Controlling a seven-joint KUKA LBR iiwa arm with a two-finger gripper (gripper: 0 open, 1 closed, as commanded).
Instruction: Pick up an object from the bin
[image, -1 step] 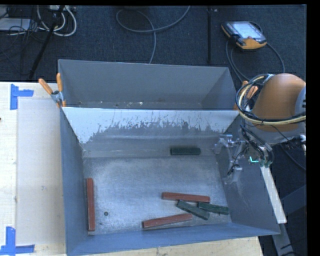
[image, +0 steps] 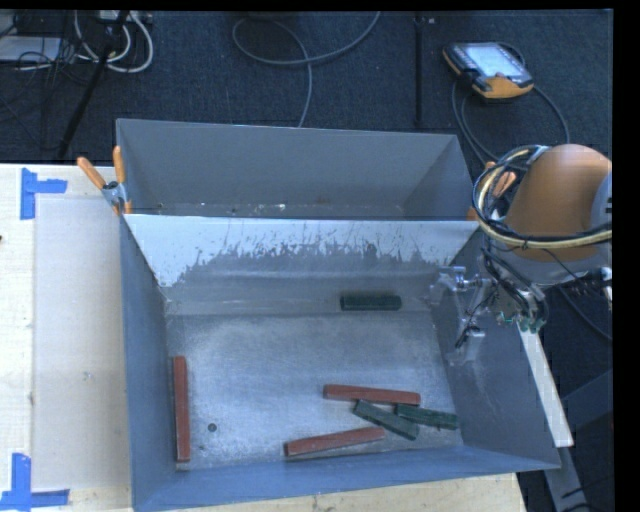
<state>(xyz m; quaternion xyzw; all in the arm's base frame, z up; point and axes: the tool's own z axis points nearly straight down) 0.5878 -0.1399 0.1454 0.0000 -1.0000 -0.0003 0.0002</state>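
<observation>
- Dark carpet (image: 200, 80) with loose cables (image: 290, 45) lies on the far side of the grey bin (image: 300, 190).
- The arm comes in at the bin's right side. It has a round orange cover (image: 560, 200) with cables looped round it, just outside the bin's right rim.
- The gripper (image: 466, 325) hangs below the orange cover, over the bin's slanted right wall, about halfway between the bin's back and its front.
- I cannot tell how wide the gripper is open, or if it has hold of anything.
- A short dark green block (image: 370, 301) lies on the bin's floor, right by the foot of the bin's back wall. It is a little to the left of the gripper and apart from it.
- A small heap of sticks lies near the bin's front right corner, closer to the bin's front than the gripper is.
- In that heap, the upper red-brown stick (image: 371, 396) lies almost flat across.
- Two dark green sticks (image: 385, 418) lie just in front of it and look like they touch each other.
- The lower red-brown stick (image: 333, 441) is the one nearest the bin's front wall. It tilts a bit.
- One long red-brown stick (image: 180, 408) lies by itself along the bin's left wall, well apart from the heap and the gripper.
</observation>
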